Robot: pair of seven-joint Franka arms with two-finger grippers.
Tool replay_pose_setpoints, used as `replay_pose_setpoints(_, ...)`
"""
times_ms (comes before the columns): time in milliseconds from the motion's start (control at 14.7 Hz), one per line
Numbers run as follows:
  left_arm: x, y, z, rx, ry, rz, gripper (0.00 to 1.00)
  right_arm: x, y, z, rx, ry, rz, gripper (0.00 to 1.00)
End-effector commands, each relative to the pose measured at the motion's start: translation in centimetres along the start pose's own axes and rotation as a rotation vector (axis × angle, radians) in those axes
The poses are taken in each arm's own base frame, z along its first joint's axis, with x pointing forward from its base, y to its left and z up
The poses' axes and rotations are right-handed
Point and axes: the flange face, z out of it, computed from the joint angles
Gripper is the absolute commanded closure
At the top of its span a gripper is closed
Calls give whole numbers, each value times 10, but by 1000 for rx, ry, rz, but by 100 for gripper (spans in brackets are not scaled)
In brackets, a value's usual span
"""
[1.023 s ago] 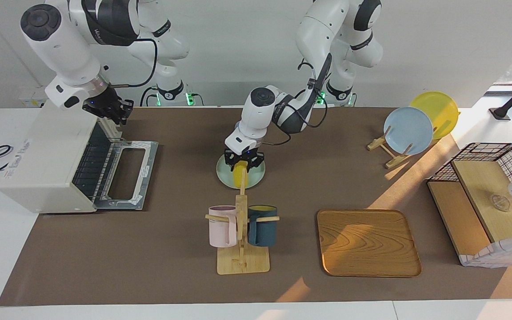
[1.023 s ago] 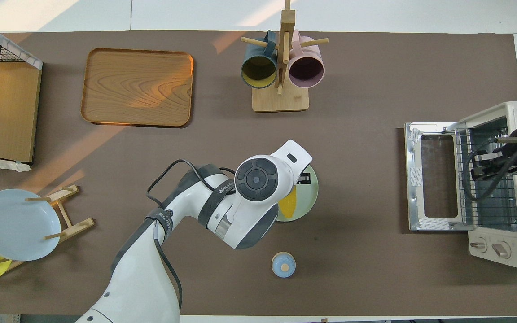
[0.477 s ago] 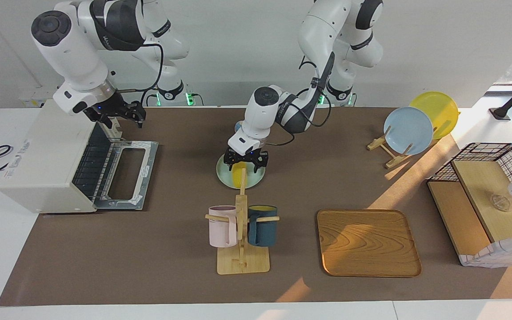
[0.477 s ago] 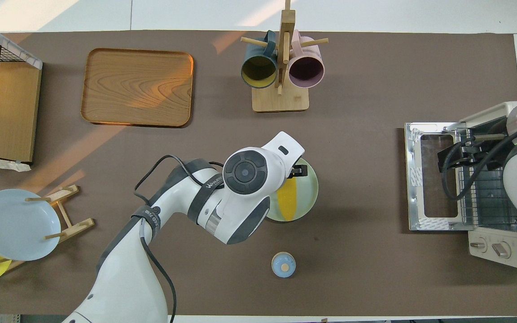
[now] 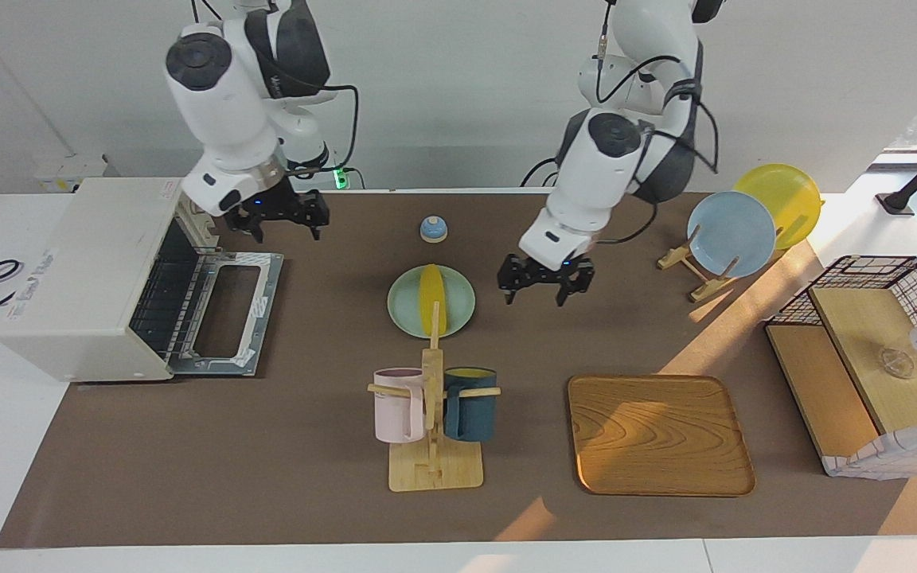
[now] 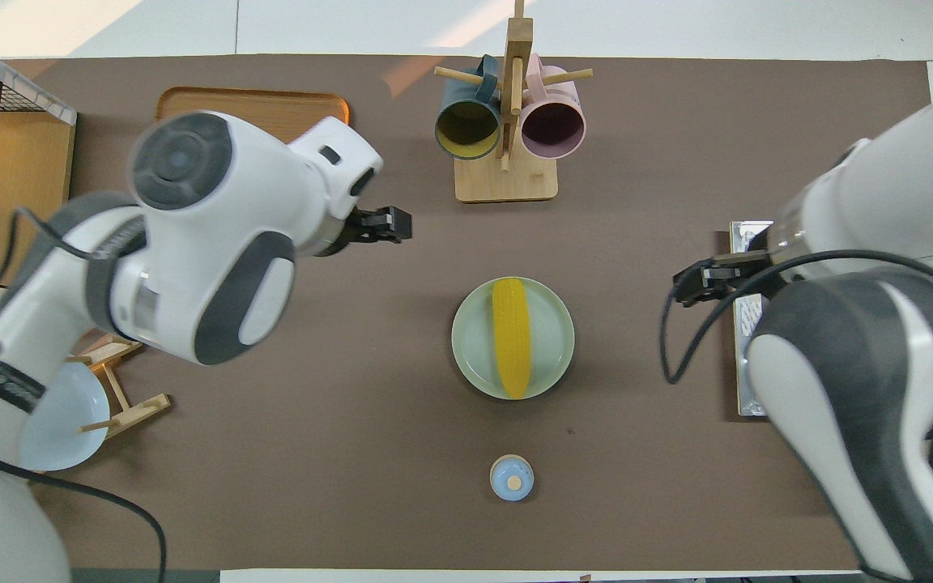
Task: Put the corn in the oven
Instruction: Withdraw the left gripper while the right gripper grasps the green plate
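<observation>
One corn (image 6: 512,337) lies on one green plate (image 6: 551,312); oven (image 5: 84,278) interior mostly hidden. Left hand (image 5: 545,277) and right hand (image 5: 283,213): fingers apart, empty.

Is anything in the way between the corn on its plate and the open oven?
Nothing visible is. The corn lies on the pale green plate, and bare mat runs from there to the oven, whose door is down. The right hand hangs open above that door; the left hand is open beside the plate.
</observation>
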Motion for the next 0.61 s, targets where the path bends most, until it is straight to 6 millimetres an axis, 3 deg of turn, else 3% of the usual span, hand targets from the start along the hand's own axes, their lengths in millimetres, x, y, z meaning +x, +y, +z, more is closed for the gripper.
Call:
replay_pose_setpoints(0,25,-63,-41,38,-25,23,0,5,-92,48,0,16,57,0)
replay_pose_setpoints(136,22,-95,-68,63,-17,23,0,4,-144,72,24,64,97,0)
replay_pose_setpoints(273,15,-124,-93,105,-24,9,0,-3,-184,97,35,78,111,0)
replay_pose_setpoints(409,2,-135,-114,129,-40,2,0,-16,-231,130,34,84,125,0)
replay_pose_setpoints(545,-13,-138,-127,151,-69,-1,0,-20,-256,165,32,84,144,0)
